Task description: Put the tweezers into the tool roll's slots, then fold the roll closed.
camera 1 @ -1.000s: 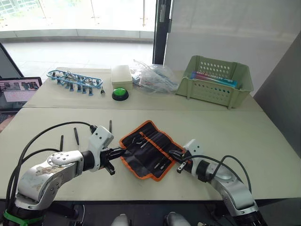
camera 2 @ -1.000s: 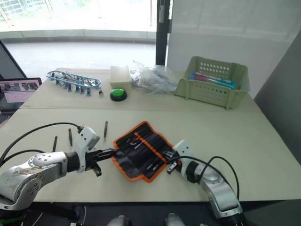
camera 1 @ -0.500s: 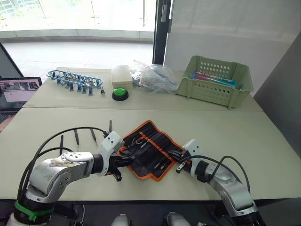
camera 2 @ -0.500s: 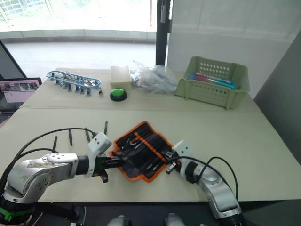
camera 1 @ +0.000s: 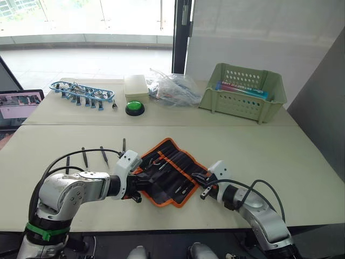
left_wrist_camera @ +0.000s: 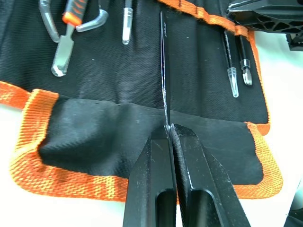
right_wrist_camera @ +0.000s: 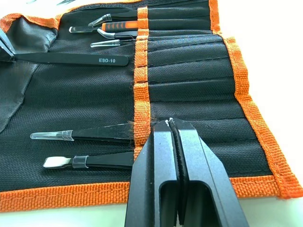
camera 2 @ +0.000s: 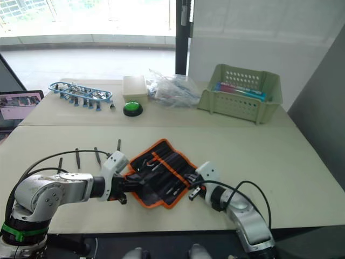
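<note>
Left gripper (left_wrist_camera: 169, 126): fingers pinched tight on the pointed tip of one black tweezer (left_wrist_camera: 164, 71), which lies lengthwise over the open tool roll (camera 1: 167, 171), rear end toward the slot band.
Right gripper (right_wrist_camera: 169, 122): fingers pressed together at the roll's orange middle strip (right_wrist_camera: 141, 90); whether any fabric is pinched between them cannot be told.
Tool roll: spread flat near the front edge of the table (camera 1: 280, 162), between the two grippers; soft woven cloth, likely to shift or wrinkle unless pinned.
Tweezers, loose: three (camera 1: 84, 157) on the table just left of the roll, a fourth (camera 1: 123, 144) by its far corner.
Tweezer, handling: judged light, stiff, thin and smooth; may swivel or slip in a tip grip.
Hold point: pointed end, as now, so the rear end leads into a slot.
Slots: narrow; some already carry other tools (right_wrist_camera: 80, 135).
Risk: rear end snagging the cloth instead of entering the slot.
</note>
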Controlling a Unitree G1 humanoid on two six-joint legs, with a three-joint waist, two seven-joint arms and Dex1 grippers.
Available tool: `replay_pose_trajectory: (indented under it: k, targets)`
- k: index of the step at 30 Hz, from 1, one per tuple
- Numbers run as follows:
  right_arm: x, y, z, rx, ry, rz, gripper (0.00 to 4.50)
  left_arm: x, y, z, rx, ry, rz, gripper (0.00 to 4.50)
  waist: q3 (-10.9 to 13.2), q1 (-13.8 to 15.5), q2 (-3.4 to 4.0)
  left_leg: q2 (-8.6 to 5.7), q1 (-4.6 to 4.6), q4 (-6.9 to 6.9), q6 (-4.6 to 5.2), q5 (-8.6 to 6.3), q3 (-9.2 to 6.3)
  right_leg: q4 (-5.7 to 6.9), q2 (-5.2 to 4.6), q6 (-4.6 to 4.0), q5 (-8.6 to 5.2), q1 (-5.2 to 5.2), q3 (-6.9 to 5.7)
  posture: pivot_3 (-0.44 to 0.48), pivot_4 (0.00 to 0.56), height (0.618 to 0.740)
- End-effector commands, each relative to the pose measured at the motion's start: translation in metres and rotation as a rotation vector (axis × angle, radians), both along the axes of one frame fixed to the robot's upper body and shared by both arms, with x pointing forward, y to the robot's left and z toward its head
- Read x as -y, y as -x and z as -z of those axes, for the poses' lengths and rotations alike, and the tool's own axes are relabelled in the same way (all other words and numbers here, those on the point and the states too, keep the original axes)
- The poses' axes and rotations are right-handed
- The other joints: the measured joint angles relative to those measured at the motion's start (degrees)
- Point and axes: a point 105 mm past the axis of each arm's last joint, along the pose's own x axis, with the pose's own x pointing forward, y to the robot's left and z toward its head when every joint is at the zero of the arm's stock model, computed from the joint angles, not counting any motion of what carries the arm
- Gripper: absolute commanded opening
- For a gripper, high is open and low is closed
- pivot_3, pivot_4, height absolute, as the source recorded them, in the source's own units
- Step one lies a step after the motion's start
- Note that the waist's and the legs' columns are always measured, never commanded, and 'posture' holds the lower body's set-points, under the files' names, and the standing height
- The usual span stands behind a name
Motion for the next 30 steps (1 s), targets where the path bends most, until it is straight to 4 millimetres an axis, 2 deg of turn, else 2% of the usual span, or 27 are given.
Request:
replay_pose_trajectory:
  k: [1, 12, 30]
  targets:
    - [-0.001, 0.002, 0.002, -0.008, 0.003, -0.003, 0.04, -0.004, -0.007, -0.011, 0.030, 0.007, -0.036, 0.00, 0.0, 0.0, 0.00, 0.00, 0.00, 0.00, 0.00, 0.00, 0.00, 0.00, 0.00, 0.00, 0.00, 0.00, 0.00, 0.000, 0.150, 0.738]
    - [-0.003, 0.003, 0.002, -0.006, -0.002, -0.003, 0.04, -0.002, -0.004, -0.005, -0.026, -0.018, -0.023, 0.00, 0.0, -0.2, 0.00, -0.01, 0.00, 0.00, 0.00, 0.00, -0.01, 0.00, 0.00, 0.00, 0.00, 0.00, 0.01, 0.000, 0.150, 0.738]
    - [-0.008, 0.006, 0.002, 0.007, 0.001, 0.001, 0.04, 0.013, -0.021, -0.008, -0.128, 0.044, -0.040, 0.00, 0.0, -0.3, 0.00, -0.02, 0.00, 0.00, -0.01, 0.00, -0.03, 0.02, 0.00, 0.00, 0.01, 0.00, 0.00, 0.000, 0.150, 0.738]
